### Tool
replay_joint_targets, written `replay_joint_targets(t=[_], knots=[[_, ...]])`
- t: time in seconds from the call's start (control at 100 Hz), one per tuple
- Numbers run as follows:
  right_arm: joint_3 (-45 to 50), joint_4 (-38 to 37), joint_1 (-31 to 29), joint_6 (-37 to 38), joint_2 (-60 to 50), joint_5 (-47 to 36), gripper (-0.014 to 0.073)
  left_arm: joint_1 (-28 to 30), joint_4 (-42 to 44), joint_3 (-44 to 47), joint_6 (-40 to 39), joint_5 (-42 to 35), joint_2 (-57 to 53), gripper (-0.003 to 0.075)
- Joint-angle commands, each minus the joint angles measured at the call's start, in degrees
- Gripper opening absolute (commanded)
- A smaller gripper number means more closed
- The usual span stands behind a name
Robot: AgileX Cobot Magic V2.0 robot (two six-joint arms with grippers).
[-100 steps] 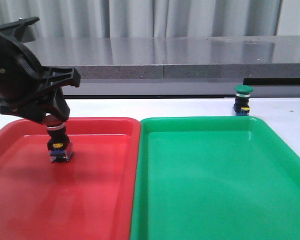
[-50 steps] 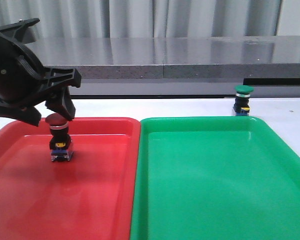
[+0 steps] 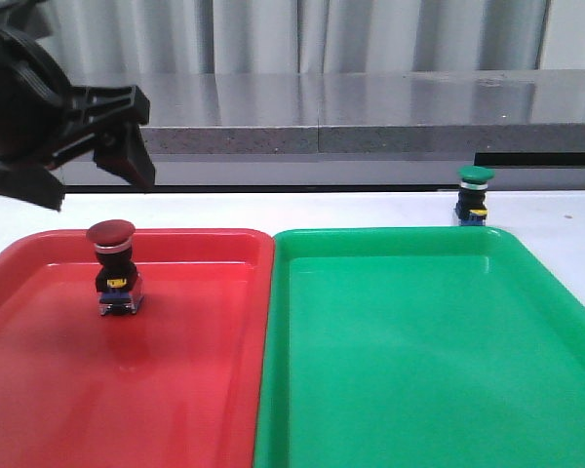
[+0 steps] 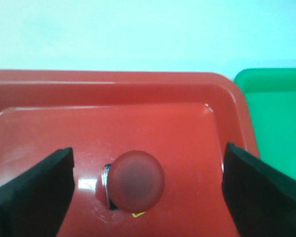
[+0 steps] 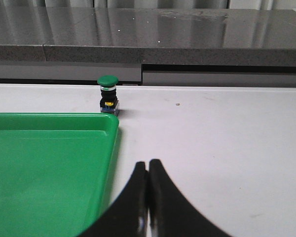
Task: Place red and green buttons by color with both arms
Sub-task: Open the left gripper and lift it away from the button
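The red button (image 3: 114,265) stands upright in the red tray (image 3: 175,390), near its far left part; it also shows in the left wrist view (image 4: 136,178). My left gripper (image 3: 93,180) is open and empty, hanging above the button with clear space between; its fingertips (image 4: 39,187) flank the cap in the wrist view. The green button (image 3: 474,195) stands on the white table behind the green tray (image 3: 419,370), and shows in the right wrist view (image 5: 108,94). My right gripper (image 5: 148,165) is shut and empty, well above the table beside the green tray's edge (image 5: 108,148).
The two trays lie side by side, touching at the middle. A grey ledge (image 3: 370,136) and a curtain run along the back of the table. White table (image 5: 227,148) extends to the right of the green tray.
My left gripper has let go of the red button, opened and risen above it. The red button stays standing in the red tray. The green button has not moved.
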Motion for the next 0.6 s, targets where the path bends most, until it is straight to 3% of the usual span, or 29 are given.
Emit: replay_joint_targets(t=[0.0,0.33,0.59], knots=[[-0.9,-0.3,-0.3,-0.2,-1.0,-4.5,-0.0067,0.9,1.4,-1.3,-0.3,-2.4,-5.4,0.0578],[-0.9,-0.3,-0.3,-0.2,-1.0,-4.5,-0.0067,9.3,9.5,0.0,-0.1,-1.9,-20.0,0.0578],[-0.9,-0.3,-0.3,-0.2,-1.0,-4.5,-0.0067,10.5,12.6,9.6,-0.1,-3.2,-34.3,0.0578]])
